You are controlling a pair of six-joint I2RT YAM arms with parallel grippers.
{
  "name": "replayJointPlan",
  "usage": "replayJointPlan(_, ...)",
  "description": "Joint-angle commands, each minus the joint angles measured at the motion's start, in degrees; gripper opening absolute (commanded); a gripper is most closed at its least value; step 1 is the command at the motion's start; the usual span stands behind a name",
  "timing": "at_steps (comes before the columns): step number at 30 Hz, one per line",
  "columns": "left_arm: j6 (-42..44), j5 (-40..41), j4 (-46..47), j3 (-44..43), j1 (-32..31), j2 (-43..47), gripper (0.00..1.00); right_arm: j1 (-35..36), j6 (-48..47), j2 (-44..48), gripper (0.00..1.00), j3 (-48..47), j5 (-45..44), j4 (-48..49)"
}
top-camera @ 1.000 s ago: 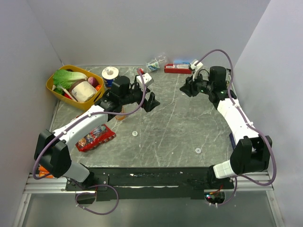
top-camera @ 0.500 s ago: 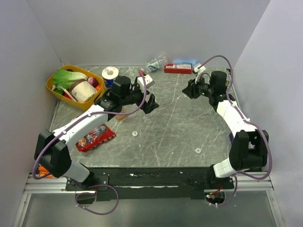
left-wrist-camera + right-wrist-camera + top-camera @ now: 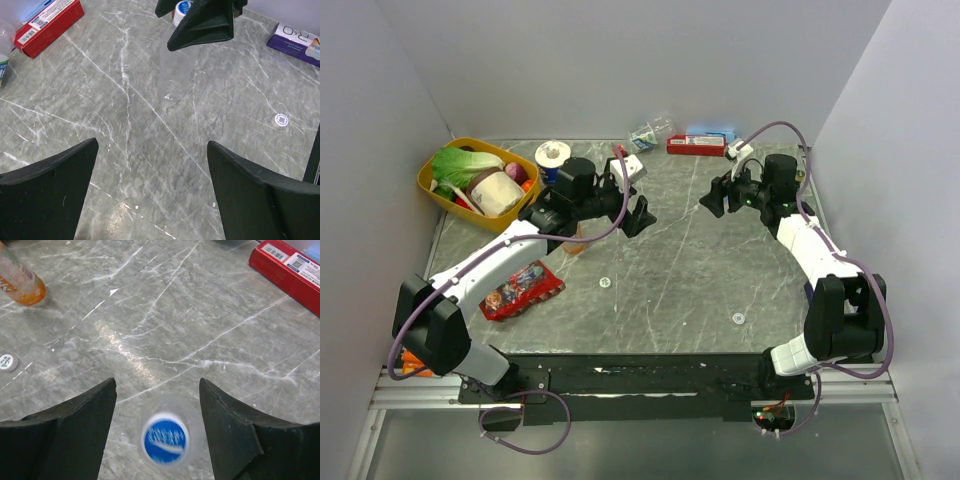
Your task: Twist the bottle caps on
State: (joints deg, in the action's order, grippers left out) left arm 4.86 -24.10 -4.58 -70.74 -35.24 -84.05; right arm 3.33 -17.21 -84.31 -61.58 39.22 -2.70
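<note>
From above, we saw the left arm [image 3: 485, 265] stretched from its base toward 2 o'clock. The left gripper [image 3: 632, 203] at its end pointed toward 3 o'clock with its jaws spread wide. The right arm [image 3: 815, 245] ran toward 12 o'clock, then bent at the wrist so the right gripper [image 3: 713, 195] faced 9 o'clock, toward the left one and well apart from it. Its jaws also stood wide, and its wrist view showed both fingers [image 3: 65, 440] splayed.
</note>
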Motion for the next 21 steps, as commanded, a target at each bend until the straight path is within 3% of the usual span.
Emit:
replayJointPlan(1,0.32,0.10,1.24,-1.86,-0.26,1.17,0.96,-0.17,-0.45,0.64,0.75,-0.47,0.24,1.73)
replayJointPlan(12,-0.03,1.77,2.03,-2.03,-0.09,1.52,0.96,-0.17,-1.86,-0.15,0.79,-3.44,-1.07,1.12)
replayJointPlan(15,-0.64,4.23,1.59,-4.57,0.44,2.57,0.96,-0.08,-2.83,0.64,0.87,-8.53,-1.60,-2.30)
replayJointPlan(17,-1.69,6.51,0.98,-7.64,2.01,3.45,0.96,0.53,-1.61,1.61,0.99,-11.18,-1.52,-3.45)
replayJointPlan(21,-4.07,16.05,-0.08,-11.96,6.93,6.61,0.96,5.53,-0.28,1.61,0.99,-18.64,-1.43,-4.07)
